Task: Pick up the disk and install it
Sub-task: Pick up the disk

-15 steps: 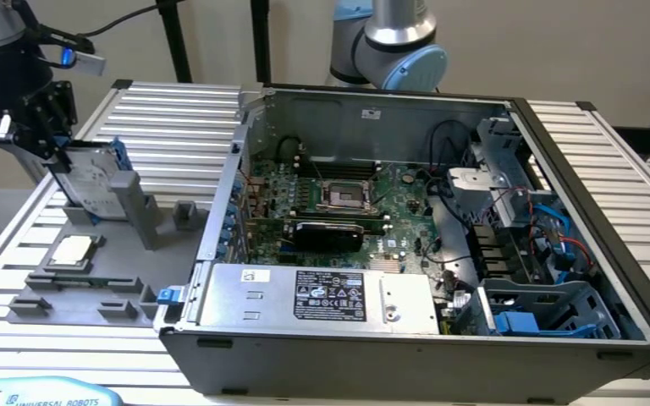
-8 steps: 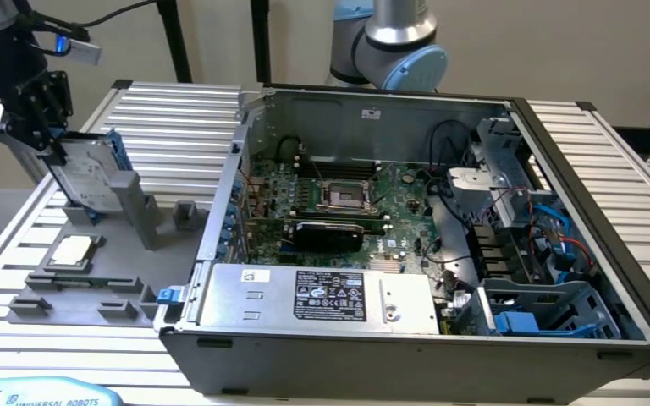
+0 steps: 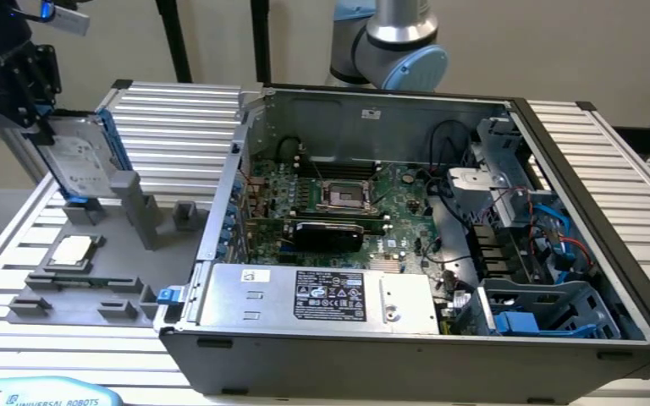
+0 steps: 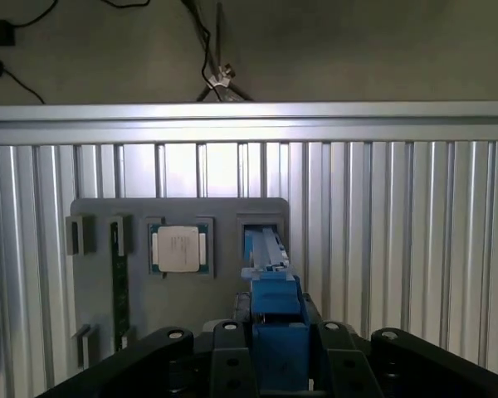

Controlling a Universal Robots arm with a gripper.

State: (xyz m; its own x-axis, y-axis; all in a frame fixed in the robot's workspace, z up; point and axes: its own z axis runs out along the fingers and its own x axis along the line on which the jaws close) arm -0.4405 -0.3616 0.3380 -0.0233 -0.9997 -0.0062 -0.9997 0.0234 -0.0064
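1. The gripper point(image 3: 45, 127) is hanging over the slatted metal surface point(image 3: 179, 118) at the exterior view's left. Its jaws are part-way closed and are clamping the disk point(image 3: 77, 161) by its blue carrier.
2. The disk is standing upright on edge, with its lower end at a slot in the grey parts tray point(image 3: 133, 279). I cannot tell whether it is touching the slot.
3. The pick-up looks to be the step in hand. The disk is sitting well apart from the open computer case point(image 3: 415, 355), so installing is not yet begun.
4. In my judgement, the next move is calling for a straight, untilted lift and a firm grip.
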